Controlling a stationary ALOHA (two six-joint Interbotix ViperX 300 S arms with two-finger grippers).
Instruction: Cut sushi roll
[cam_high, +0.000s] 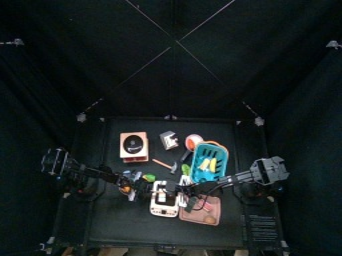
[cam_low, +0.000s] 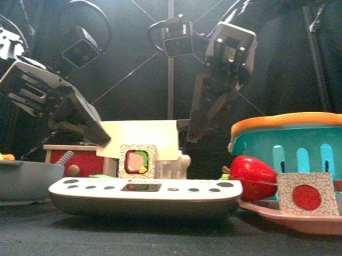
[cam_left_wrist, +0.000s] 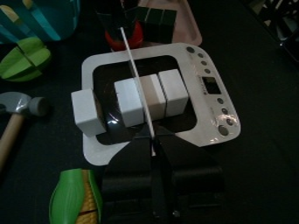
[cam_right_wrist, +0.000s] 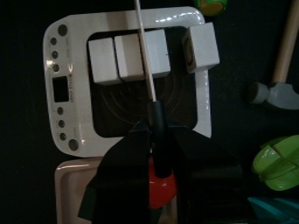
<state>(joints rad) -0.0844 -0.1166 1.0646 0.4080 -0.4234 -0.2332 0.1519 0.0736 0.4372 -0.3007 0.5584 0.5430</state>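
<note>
The sushi roll (cam_left_wrist: 128, 101) lies on a white scale-like board (cam_left_wrist: 216, 96) as four white blocks side by side, its filled end showing in the front view (cam_low: 138, 158). A thin knife (cam_left_wrist: 135, 92) lies across the middle of the row. The knife's black handle sits between the jaws of my right gripper (cam_left_wrist: 158, 184), which is shut on it. The other end of the blade (cam_right_wrist: 145, 70) runs into my left gripper (cam_right_wrist: 152, 140), whose jaws are part open. Both grippers hang just above the board (cam_high: 163, 203).
A teal basket (cam_low: 287, 145) and a pink tray (cam_low: 301, 215) with a red pepper (cam_low: 251, 175) stand to the right. A toy hammer (cam_left_wrist: 17, 114), a corn cob (cam_left_wrist: 79, 197) and a green piece (cam_left_wrist: 30, 61) lie by the board. An orange box (cam_high: 134, 145) sits behind.
</note>
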